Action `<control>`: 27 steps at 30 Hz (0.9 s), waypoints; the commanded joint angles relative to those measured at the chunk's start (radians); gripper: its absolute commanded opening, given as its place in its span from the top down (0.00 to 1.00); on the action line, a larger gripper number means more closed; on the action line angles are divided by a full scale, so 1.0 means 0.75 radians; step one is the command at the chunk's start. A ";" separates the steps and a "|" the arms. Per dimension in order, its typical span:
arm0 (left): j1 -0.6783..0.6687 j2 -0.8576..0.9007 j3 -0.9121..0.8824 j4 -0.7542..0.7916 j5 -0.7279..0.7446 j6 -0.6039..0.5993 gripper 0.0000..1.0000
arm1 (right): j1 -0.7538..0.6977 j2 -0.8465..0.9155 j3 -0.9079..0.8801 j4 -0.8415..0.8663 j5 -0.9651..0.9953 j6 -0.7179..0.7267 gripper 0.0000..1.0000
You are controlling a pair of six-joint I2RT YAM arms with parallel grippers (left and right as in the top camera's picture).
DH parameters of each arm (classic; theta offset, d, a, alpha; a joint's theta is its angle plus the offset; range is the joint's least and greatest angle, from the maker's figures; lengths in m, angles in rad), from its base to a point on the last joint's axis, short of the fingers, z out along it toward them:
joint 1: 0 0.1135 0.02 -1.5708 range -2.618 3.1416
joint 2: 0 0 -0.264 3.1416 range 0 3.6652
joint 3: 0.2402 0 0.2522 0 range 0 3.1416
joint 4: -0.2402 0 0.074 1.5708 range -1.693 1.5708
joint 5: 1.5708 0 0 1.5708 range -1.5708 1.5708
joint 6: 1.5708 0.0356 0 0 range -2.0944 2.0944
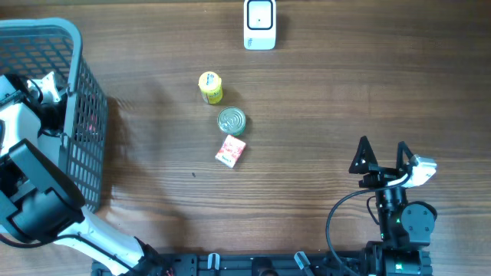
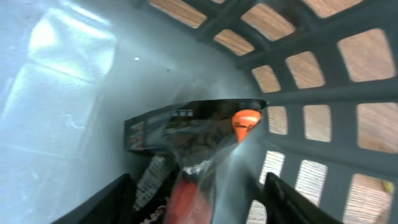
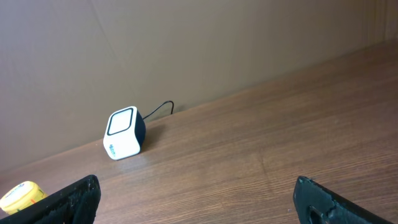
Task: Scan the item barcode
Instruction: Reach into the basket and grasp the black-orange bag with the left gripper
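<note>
A: Start nearest the robot. How does the right gripper [image 1: 382, 157] stand?
B: It hangs over the near right part of the table [image 1: 322, 84], jaws spread wide with nothing between them. Its wrist camera looks out across the wood between its two black fingers [image 3: 74, 199]

A: And the left gripper [image 2: 198, 186]?
B: It is down inside the grey basket [image 1: 77, 46] at the table's left edge. In the wrist view its dark fingers [image 2: 109, 202] stand one on each side of a dark foil pouch [image 2: 186, 134] with an orange spout [image 2: 245, 121]. I cannot tell whether they press on the pouch or only flank it

A: So the item is in the basket?
B: Yes. The pouch sits where a smooth grey surface meets the lattice wall, with its spout towards the lattice. From overhead the arm and basket hide it

A: What lies further out on the table?
B: There are three things close together near the middle. A pink carton [image 1: 230, 151] is nearest, and a tin [image 1: 231, 120] stands upright just beyond it. A small yellow container [image 1: 210, 87] is a little farther out and to the left

A: And farthest?
B: The white scanner [image 1: 260, 23] is at the far edge, with a cable running behind it, well apart from both grippers
</note>
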 commanded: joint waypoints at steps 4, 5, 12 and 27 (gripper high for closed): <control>-0.001 0.017 0.008 0.021 -0.040 0.013 0.57 | 0.004 -0.005 -0.001 0.003 0.008 -0.006 0.00; -0.001 0.017 0.008 0.025 -0.040 0.013 0.60 | 0.004 -0.005 -0.001 0.003 0.008 -0.006 0.00; -0.002 0.018 0.003 0.036 -0.041 -0.002 0.93 | 0.004 -0.005 -0.001 0.003 0.008 -0.006 0.00; -0.002 -0.269 0.041 0.065 0.006 -0.290 0.96 | 0.004 -0.005 -0.001 0.003 0.008 -0.006 0.00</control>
